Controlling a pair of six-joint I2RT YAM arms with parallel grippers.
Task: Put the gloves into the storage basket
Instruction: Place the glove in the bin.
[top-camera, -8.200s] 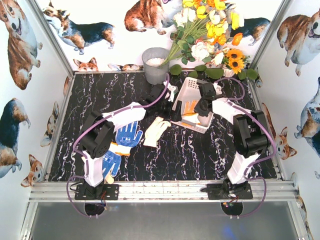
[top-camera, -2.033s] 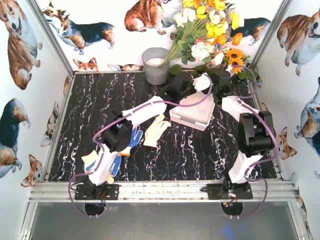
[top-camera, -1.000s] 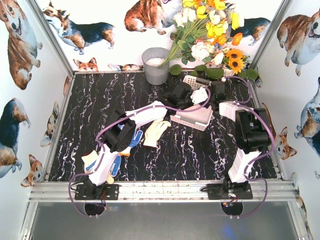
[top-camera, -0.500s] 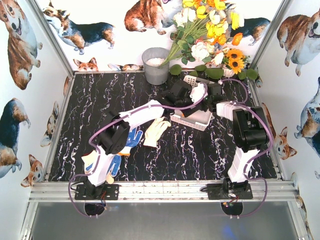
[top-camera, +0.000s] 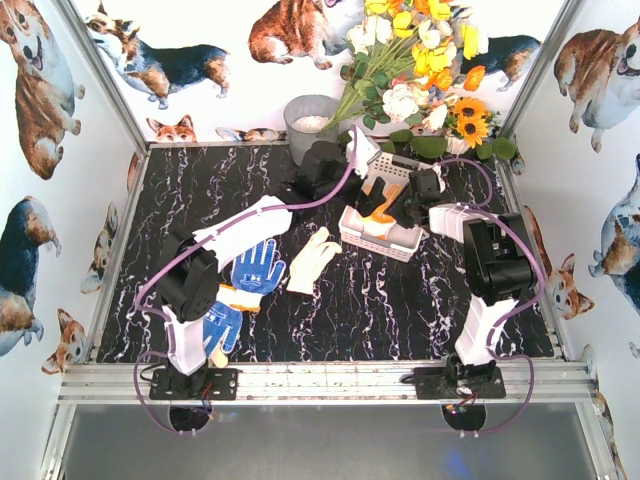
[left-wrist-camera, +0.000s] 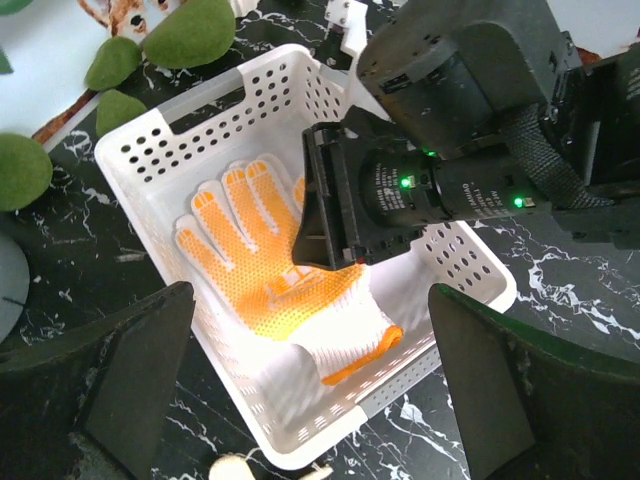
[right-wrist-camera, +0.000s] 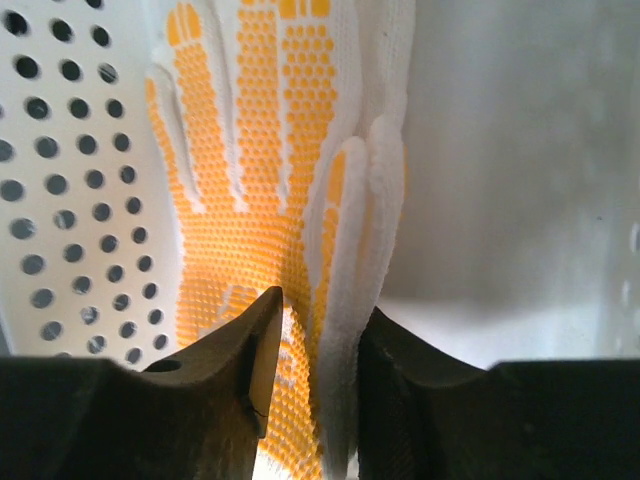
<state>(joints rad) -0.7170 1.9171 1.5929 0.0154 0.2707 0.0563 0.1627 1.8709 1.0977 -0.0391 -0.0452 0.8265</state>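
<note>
The white storage basket (top-camera: 372, 243) lies flat at the back right of the table. Inside it rests a white glove with orange dots (left-wrist-camera: 262, 262), also seen close up as the glove (right-wrist-camera: 250, 150). My right gripper (top-camera: 402, 205) reaches into the basket; its jaws (right-wrist-camera: 318, 380) stand slightly apart, open, with a fold of that glove between them. My left gripper (left-wrist-camera: 310, 400) hangs wide open above the basket's near-left rim (left-wrist-camera: 180, 115), holding nothing. Two blue dotted gloves (top-camera: 258, 268) (top-camera: 222, 325) and a cream glove (top-camera: 313, 258) lie on the table left of the basket.
A grey metal bucket (top-camera: 310, 130) stands behind the left gripper (top-camera: 350, 165). Flowers and green leaves (top-camera: 420, 70) crowd the back right corner beside the basket. Corgi-print walls close three sides.
My left gripper opened, released the basket and drew back toward the bucket. The basket settled flat. My right gripper's jaws parted around the glove inside it.
</note>
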